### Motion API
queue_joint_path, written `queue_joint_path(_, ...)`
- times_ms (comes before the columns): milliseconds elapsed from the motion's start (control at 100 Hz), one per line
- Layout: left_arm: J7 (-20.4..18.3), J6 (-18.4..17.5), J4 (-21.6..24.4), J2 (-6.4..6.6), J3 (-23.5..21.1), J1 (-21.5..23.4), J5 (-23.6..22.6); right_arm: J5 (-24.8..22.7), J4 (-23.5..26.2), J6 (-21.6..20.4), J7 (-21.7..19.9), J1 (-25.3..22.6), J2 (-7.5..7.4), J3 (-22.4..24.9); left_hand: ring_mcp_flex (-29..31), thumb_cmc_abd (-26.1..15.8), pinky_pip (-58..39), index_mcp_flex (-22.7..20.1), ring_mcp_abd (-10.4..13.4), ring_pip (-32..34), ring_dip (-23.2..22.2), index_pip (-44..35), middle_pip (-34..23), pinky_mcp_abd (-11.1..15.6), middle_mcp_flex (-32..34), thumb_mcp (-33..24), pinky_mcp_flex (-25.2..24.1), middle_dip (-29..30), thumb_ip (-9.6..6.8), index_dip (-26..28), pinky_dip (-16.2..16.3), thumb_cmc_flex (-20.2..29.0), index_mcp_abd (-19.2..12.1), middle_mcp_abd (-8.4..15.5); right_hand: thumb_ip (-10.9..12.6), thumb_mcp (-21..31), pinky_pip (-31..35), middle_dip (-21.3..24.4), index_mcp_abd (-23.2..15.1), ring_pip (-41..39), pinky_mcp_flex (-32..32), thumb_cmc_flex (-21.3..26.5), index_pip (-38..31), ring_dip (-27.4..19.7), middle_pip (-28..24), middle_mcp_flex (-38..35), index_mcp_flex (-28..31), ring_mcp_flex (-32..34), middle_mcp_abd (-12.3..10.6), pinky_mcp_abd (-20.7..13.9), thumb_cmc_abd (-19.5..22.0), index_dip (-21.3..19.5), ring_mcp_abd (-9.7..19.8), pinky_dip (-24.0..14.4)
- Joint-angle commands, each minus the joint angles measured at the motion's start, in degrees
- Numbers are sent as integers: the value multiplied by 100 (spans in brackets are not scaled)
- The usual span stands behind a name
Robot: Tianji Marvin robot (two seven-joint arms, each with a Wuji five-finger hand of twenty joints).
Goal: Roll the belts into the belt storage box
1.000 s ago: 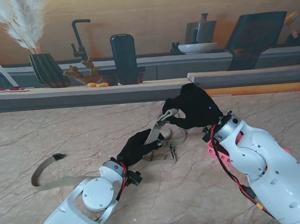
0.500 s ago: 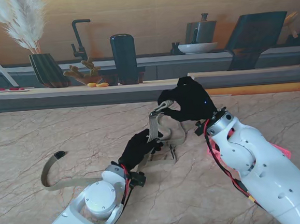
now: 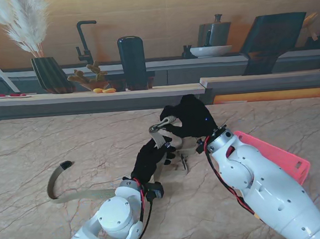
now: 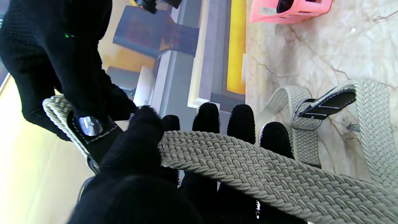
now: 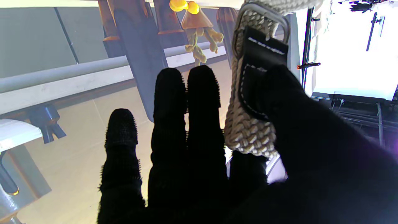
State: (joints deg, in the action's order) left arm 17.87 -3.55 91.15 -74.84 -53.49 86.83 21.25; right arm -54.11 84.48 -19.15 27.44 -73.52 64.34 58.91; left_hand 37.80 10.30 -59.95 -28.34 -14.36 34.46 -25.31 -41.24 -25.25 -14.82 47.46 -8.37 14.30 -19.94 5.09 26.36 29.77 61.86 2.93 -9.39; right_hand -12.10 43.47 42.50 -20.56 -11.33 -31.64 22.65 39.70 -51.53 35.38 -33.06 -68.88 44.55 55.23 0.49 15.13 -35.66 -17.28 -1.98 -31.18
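Your right hand (image 3: 190, 117) has its fingers clamped on the buckle end of the belt (image 3: 162, 135), held up over the middle of the worktop (image 3: 51, 144). Your left hand (image 3: 151, 158) is half open around the same belt lower down. The pink box (image 3: 274, 156) sits to the right, partly hidden by your right arm. A second belt (image 4: 374, 124) lies beside your left hand.

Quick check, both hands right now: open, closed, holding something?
Left hand: half open around the woven belt, strap under the thumb.
Right hand: shut on the same belt's buckle end.
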Motion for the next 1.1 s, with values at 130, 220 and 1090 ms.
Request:
queue_joint_path(130, -76, -254, -46, -53, 70, 3, -55, 86, -183, 141, 59, 30, 97, -150, -452, 697, 269, 433, 367, -517, 239, 705, 363, 163, -685, -1225, -102, 239, -209, 19, -116, -1897, -47, 201, 154, 383, 182, 92, -657, -109, -144, 167, -821, 2, -137, -127, 184, 4, 35, 35, 480, -87, 253, 106)
queue_joint_path(220, -126, -360, -97, -44, 102, -23, -97, 197, -244, 202, 45, 65, 127, -213, -660, 1123, 502, 687, 436, -798, 328, 980, 491, 159, -983, -1495, -167, 318, -135, -62, -227, -2496, -23, 212, 157, 378, 189, 99, -655, -118, -155, 166, -822, -1, -149, -127, 178, -2, 37, 45, 480, -75, 248, 119)
queue_joint_path(1090, 689, -832, -134, -298, 88, -115, 230, 228, -683, -88, 111, 228, 155, -867, -848, 1598, 1067, 1608, 730, -1247, 417, 1314, 507, 349, -1583, -2296, -194, 339, 17, -307, -503, -3528, 48, 364, 176, 246, 163, 209, -558, -7, -334, 126, -727, -114, -52, 85, -94, -195, -23, 91, 391, 57, 247, 252)
